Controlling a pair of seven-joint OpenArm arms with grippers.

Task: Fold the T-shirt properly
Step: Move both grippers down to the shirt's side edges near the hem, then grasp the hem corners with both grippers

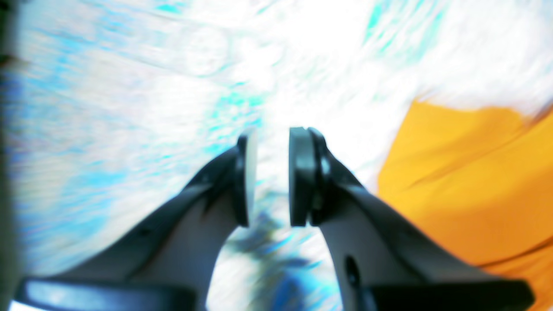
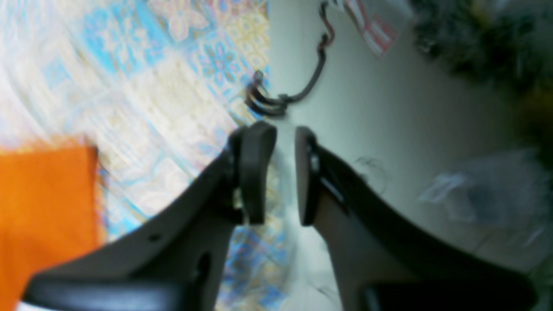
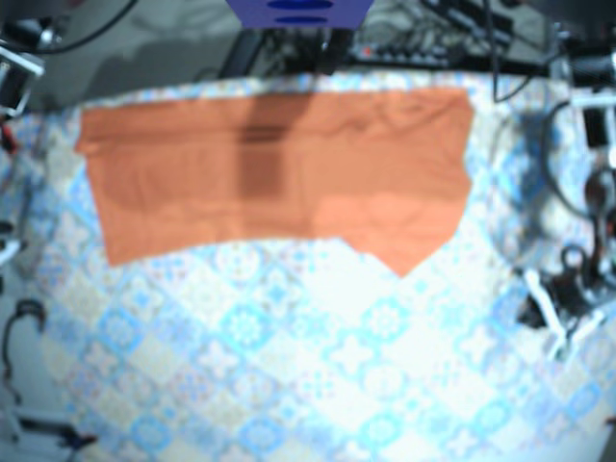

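Observation:
The orange T-shirt (image 3: 279, 173) lies flat as a wide band across the far half of the patterned tablecloth (image 3: 308, 366), with a pointed flap hanging from its lower right corner. My left gripper (image 3: 560, 318) hovers off the shirt's right end, over bare cloth. In the left wrist view it (image 1: 273, 142) is open and empty, with the shirt (image 1: 471, 181) to its right. My right gripper (image 2: 283, 142) is open too, holding nothing, over the table's left edge. The shirt's end (image 2: 43, 207) lies to its lower left.
A black cable with a clip (image 2: 268, 101) hangs at the table's left edge, above pale floor (image 2: 410, 108) and a clear plastic bag (image 2: 475, 190). Another cable loop (image 3: 19, 327) sits at the left side. Wiring and gear (image 3: 433, 38) crowd the far edge.

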